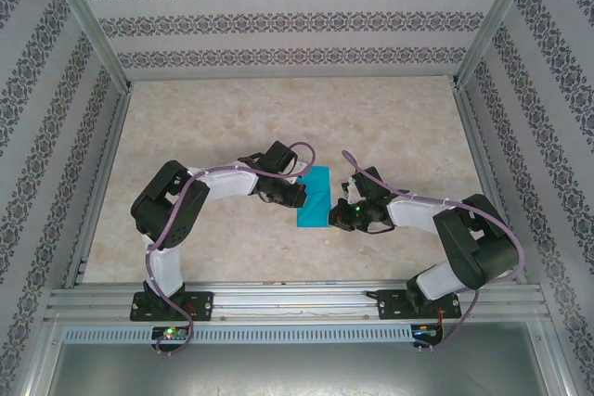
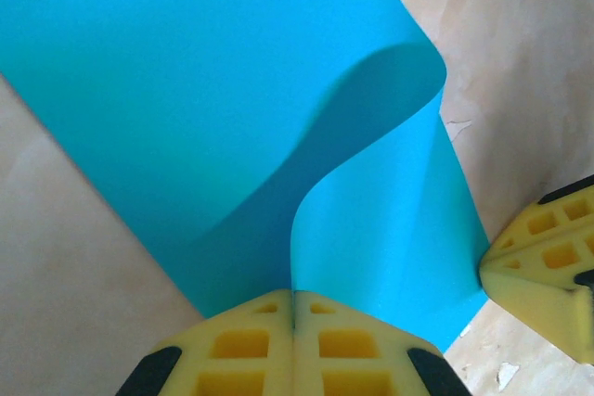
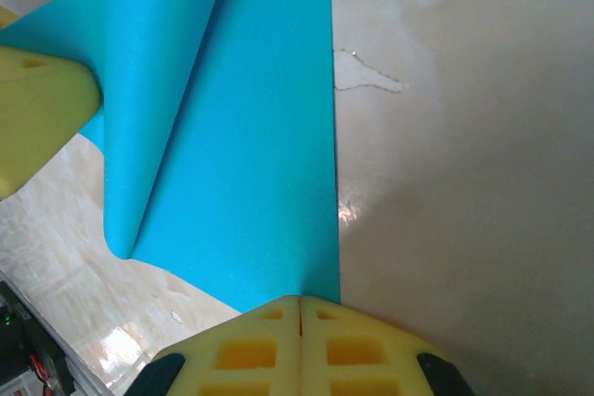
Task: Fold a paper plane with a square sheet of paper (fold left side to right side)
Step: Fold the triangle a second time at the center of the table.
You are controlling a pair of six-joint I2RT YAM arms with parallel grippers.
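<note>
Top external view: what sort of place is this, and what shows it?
Probably a robot test cell: two arms bolted to an aluminium rail, patterned walls boxing in the tabletop, and one teal paper sheet as workpiece.

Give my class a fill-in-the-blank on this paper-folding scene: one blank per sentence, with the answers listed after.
1. The left hand is ____ on the square sheet of paper.
2. The right hand grips the same ____.
3. On the table, the sheet lies ____ the two hands.
Missing words: shut; sheet; between.
</note>
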